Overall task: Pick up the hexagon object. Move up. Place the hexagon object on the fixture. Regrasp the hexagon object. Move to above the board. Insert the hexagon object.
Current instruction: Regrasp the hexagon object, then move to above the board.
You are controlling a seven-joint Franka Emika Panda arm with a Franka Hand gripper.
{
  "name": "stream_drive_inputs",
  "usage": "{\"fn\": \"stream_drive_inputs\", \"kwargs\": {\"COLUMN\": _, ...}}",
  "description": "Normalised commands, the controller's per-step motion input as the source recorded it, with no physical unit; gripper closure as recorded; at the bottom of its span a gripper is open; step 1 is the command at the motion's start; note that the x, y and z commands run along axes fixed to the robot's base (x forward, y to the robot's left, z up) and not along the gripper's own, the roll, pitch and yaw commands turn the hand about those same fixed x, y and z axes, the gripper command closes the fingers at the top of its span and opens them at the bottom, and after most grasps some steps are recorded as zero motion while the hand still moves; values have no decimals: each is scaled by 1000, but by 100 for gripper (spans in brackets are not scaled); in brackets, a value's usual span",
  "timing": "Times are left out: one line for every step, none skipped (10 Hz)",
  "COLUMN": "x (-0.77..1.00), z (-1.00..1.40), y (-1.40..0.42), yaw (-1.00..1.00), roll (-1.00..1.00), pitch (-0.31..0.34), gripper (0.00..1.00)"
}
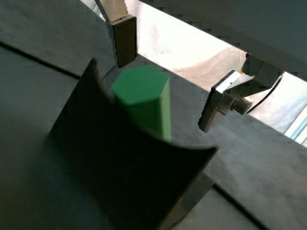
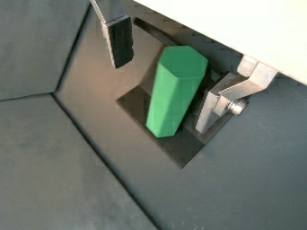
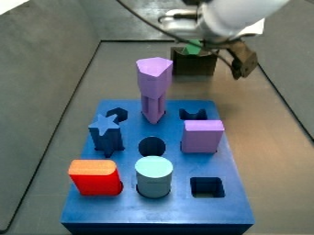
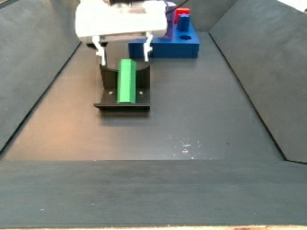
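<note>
The green hexagon object [image 2: 175, 90] lies tilted on the dark fixture [image 4: 124, 102], leaning along its sloped notch; both wrist views show it [image 1: 144, 94]. My gripper [image 2: 167, 75] is open and straddles the bar's upper end. One finger [image 2: 120, 40] stands clear of the bar, and the other finger [image 2: 214, 108] is close beside it. In a side view the gripper [image 4: 124, 54] hangs over the fixture's far end. The blue board [image 3: 174, 207] lies nearer in a side view and behind the fixture [image 4: 180, 47] in the other.
On the board stand a tall lilac pillar [image 3: 153, 87], a pale teal cylinder [image 3: 153, 175], a red block [image 3: 95, 177], a purple cube [image 3: 203, 136] and a blue star [image 3: 108, 128]. Sloped grey tray walls [image 4: 42, 85] rise on both sides.
</note>
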Motion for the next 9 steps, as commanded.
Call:
{"fn": "stream_drive_inputs", "kwargs": {"x": 85, "z": -562, "y": 6, "yaw": 27, "roll": 62, "pitch": -23, "gripper": 0}}
{"fn": "stream_drive_inputs", "kwargs": {"x": 81, "z": -474, "y": 5, "yaw": 29, "roll": 61, "pitch": -22, "gripper": 0}}
{"fn": "stream_drive_inputs", "kwargs": {"x": 79, "z": -302, "y": 3, "yaw": 30, "roll": 62, "pitch": -23, "gripper": 0}}
{"fn": "stream_drive_inputs", "kwargs": {"x": 54, "z": -201, "y": -3, "yaw": 33, "roll": 55, "pitch": -10, "gripper": 0}}
{"fn": "stream_drive_inputs", "kwargs": {"x": 26, "z": -171, "y": -8, "yaw": 24, "roll": 60, "pitch": -16, "gripper": 0}}
{"fn": "stream_drive_inputs", "kwargs": {"x": 27, "z": -171, "y": -6, "yaw": 24, "roll": 60, "pitch": -15, "gripper": 0}}
{"fn": "stream_drive_inputs", "kwargs": {"x": 27, "z": -171, "y": -6, "yaw": 24, "roll": 60, "pitch": -15, "gripper": 0}}
{"fn": "stream_drive_inputs", "kwargs": {"x": 0, "z": 0, "y": 0, "yaw": 0, "roll": 0, "pitch": 0, "gripper": 100}}
{"fn": "stream_drive_inputs", "kwargs": {"x": -214, "z": 1000, "y": -214, "yaw": 22, "roll": -59, "pitch": -103, "gripper": 100}}
